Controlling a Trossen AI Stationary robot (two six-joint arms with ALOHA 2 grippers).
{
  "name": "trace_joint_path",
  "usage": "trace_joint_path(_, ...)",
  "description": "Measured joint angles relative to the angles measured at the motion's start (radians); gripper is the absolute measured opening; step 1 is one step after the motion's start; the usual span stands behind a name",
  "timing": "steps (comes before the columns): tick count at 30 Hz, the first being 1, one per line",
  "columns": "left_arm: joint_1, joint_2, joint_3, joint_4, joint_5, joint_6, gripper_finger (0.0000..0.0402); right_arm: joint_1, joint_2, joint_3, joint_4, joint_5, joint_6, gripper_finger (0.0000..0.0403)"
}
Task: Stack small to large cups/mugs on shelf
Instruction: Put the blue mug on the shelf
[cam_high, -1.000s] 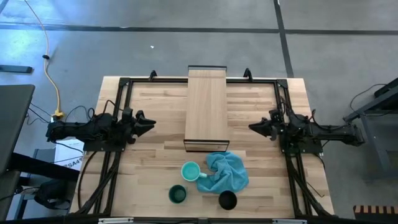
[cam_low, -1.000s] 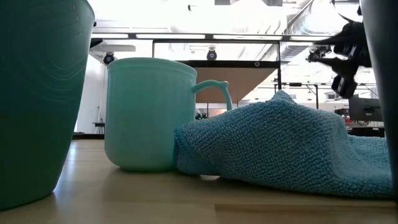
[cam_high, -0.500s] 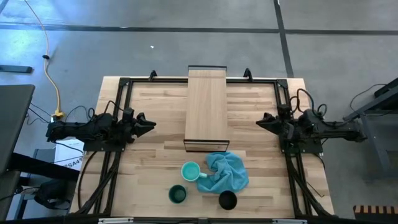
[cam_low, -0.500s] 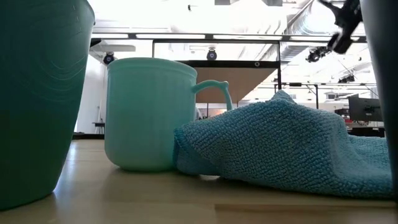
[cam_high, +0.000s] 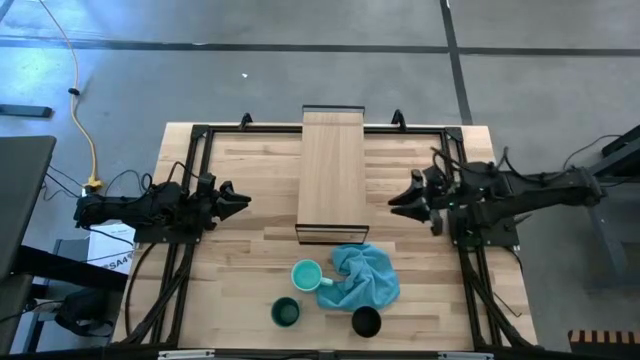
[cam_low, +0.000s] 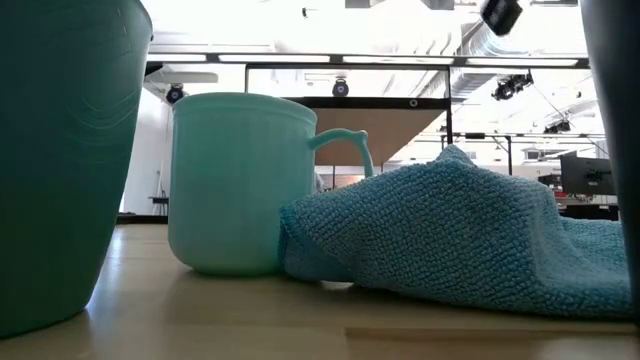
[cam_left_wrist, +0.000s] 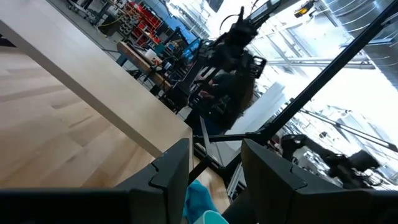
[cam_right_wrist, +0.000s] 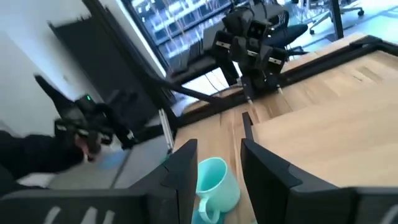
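Three cups stand upright on the tabletop near its near edge. The light turquoise mug (cam_high: 306, 274) (cam_low: 240, 185) (cam_right_wrist: 214, 180) has its handle against the blue cloth. The dark green cup (cam_high: 285, 313) (cam_low: 60, 160) is nearer, and the black cup (cam_high: 366, 321) (cam_low: 615, 120) is to its right. The pale shelf (cam_high: 332, 170) (cam_left_wrist: 93, 74) (cam_right_wrist: 323, 137) lies along the table's middle. My left gripper (cam_high: 243, 199) (cam_left_wrist: 214, 155) is open, left of the shelf. My right gripper (cam_high: 393, 201) (cam_right_wrist: 219, 149) is open, above the table just right of the shelf.
A soft blue cloth (cam_high: 365, 277) (cam_low: 450, 230) lies crumpled between the turquoise mug and the black cup, just before the shelf's near end. A dark metal frame (cam_high: 200, 135) runs around the tabletop. Bare wood shows on both sides of the shelf.
My right gripper has risen, leaving the low view upward, and has moved toward the table's left, closer to the shelf's right side. The cups, cloth and shelf stand as before.
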Motion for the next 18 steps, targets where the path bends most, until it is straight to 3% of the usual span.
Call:
trace_joint_path(10, 0.000, 0.000, 0.000, -0.028, 0.000, 0.000, 0.0136, 0.015, 0.338, 0.410, -0.370, 0.000, -0.094, 0.0112)
trace_joint_path(18, 0.000, 0.000, 0.000, -0.076, 0.000, -0.002, 0.0136, 0.036, 0.631, 0.662, -0.592, -0.042, -0.103, 0.0112)
